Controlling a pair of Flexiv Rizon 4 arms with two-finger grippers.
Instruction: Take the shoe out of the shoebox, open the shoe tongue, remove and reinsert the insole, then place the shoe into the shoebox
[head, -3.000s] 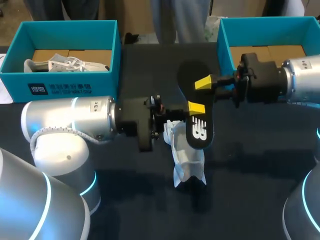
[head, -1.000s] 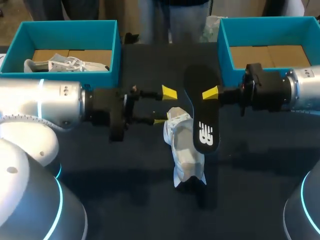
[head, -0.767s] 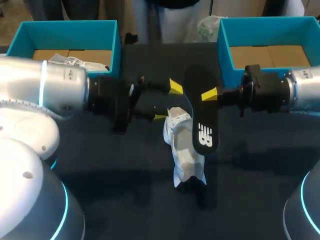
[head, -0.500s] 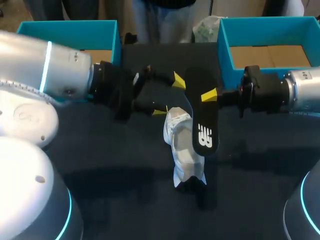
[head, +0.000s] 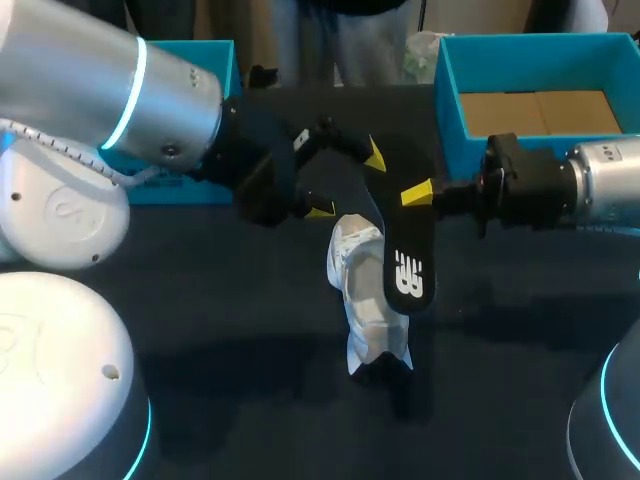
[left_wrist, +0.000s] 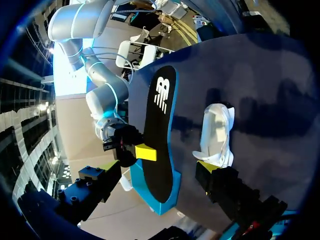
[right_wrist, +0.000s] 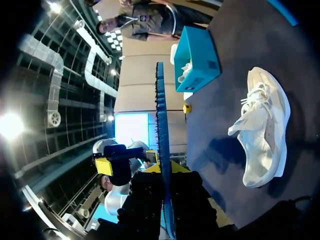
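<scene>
My right gripper (head: 420, 192) is shut on the edge of a black insole (head: 405, 265), held in the air above the table's middle. The insole runs edge-on out from between the right gripper (right_wrist: 165, 200) in the right wrist view. Under it a white shoe (head: 365, 300) lies on the dark table, also seen as the shoe (right_wrist: 262, 135). My left gripper (head: 347, 183) stands open just left of the insole's far end, one yellow tip over it. In the left wrist view the insole (left_wrist: 160, 135) and the shoe (left_wrist: 216, 132) lie ahead of the open left gripper (left_wrist: 155, 175).
A teal shoebox (head: 540, 60) with a cardboard floor stands at the back right. A second teal shoebox (head: 190, 55) at the back left is mostly hidden by my left arm; the box (right_wrist: 195, 62) holds another white shoe. Bare dark table lies in front of the shoe.
My left arm has swung up and toward the back, carrying its open gripper right, up to the insole's far end. The right arm and the insole have stayed put.
</scene>
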